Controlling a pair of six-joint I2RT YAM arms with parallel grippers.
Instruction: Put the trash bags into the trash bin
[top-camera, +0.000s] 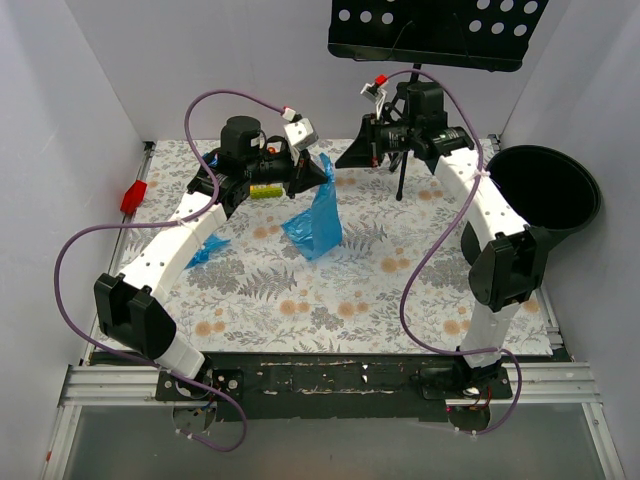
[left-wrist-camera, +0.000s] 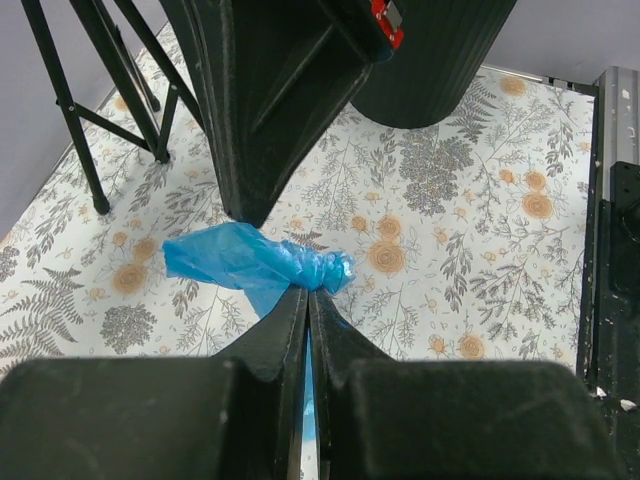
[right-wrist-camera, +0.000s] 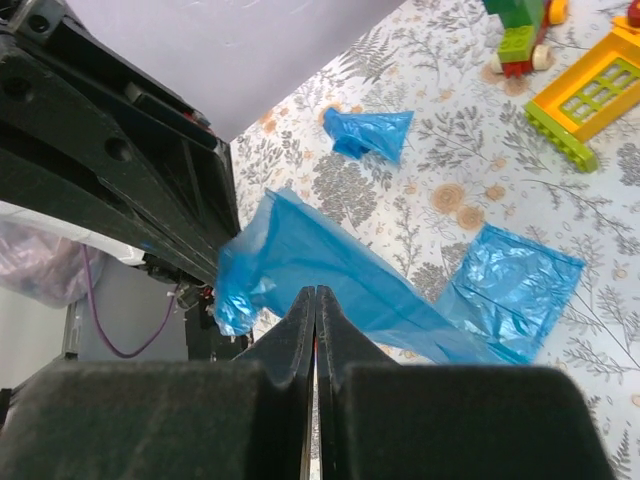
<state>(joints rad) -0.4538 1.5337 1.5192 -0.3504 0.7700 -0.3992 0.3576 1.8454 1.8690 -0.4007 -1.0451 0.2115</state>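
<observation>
Trash bag (top-camera: 318, 225) pinched in L gripper (left-wrist-camera: 308, 292), R gripper (right-wrist-camera: 315, 290) closed alongside (bin (top-camera: 596, 190) far right).

We see bright, even overhead light, faint soft shadows on the table (top-camera: 300, 300), wrist views blurring the nearest fingers (left-wrist-camera: 150, 420).

The right end effector (right-wrist-camera: 315, 300) fills the bottom centre, its two black fingers pressed together with no gap. Just behind their tips a large trash bag (right-wrist-camera: 330, 265) stretches from a bunched end at centre left, against the black left arm (right-wrist-camera: 100, 150), down to a flat panel at lower right on the floral tabletop (right-wrist-camera: 450, 150). Whether the tips pinch the film cannot be told. A small folded trash bag (right-wrist-camera: 368, 132) lies at upper centre. Green and red toy blocks (right-wrist-camera: 518, 35) and a yellow block frame (right-wrist-camera: 590, 85) sit at upper right.
</observation>
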